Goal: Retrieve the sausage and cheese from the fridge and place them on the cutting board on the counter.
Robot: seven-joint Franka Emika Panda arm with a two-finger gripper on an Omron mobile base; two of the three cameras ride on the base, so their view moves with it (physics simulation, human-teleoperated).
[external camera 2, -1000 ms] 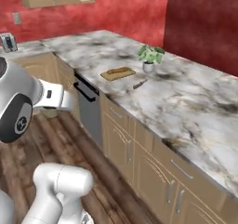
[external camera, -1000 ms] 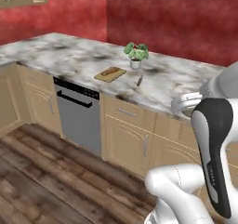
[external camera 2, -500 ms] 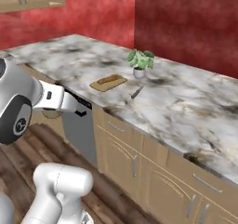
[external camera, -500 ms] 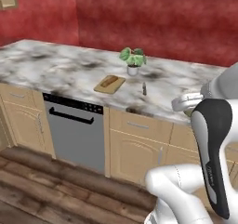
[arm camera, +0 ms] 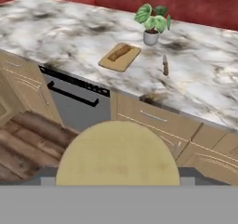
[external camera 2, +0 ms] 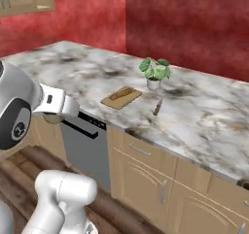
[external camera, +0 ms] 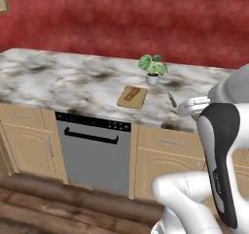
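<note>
A pale yellow round cheese [arm camera: 118, 157] fills the bottom of the hand view, and my gripper [arm camera: 117, 179] is shut on it, with only grey finger edges showing at either side. In the right base view the cheese [external camera 2: 50, 118] hangs under my hand, well short of the counter. The light tan cutting board [external camera: 132, 96] [external camera 2: 121, 96] [arm camera: 120, 56] lies on the marble counter [external camera: 58, 80] [external camera 2: 204, 116] in front of a potted plant. The reddish-brown sausage [arm camera: 119, 52] [external camera: 130, 94] lies on the board. The fridge is out of view.
A small potted plant [external camera: 152, 69] [external camera 2: 155, 73] [arm camera: 152, 19] stands just behind the board. A knife [external camera: 172, 100] [external camera 2: 156, 107] [arm camera: 164, 65] lies to the board's right. A steel dishwasher [external camera: 92, 148] [arm camera: 74, 95] sits below, between wood cabinets, above a wood floor.
The whole picture has shifted as the base drives: counter and board now sit more squarely ahead. The arm keeps its pose and the gripper stays shut on the cheese.
</note>
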